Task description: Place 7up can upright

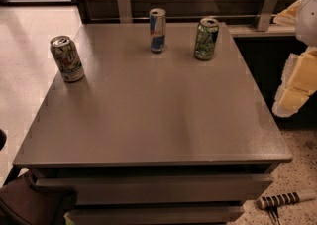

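Note:
The 7up can [67,59], whitish-silver with green markings and a silver top, stands upright near the left edge of the grey table [158,120]. My gripper [293,92] shows as white and yellowish parts at the right edge of the camera view, beyond the table's right side and far from the can. It holds nothing that I can see.
A slim blue-and-silver can [157,30] and a dark green can [205,39] stand upright at the back of the table. A striped black-and-white object [285,199] lies on the floor at the lower right. A dark object [29,204] sits at the lower left.

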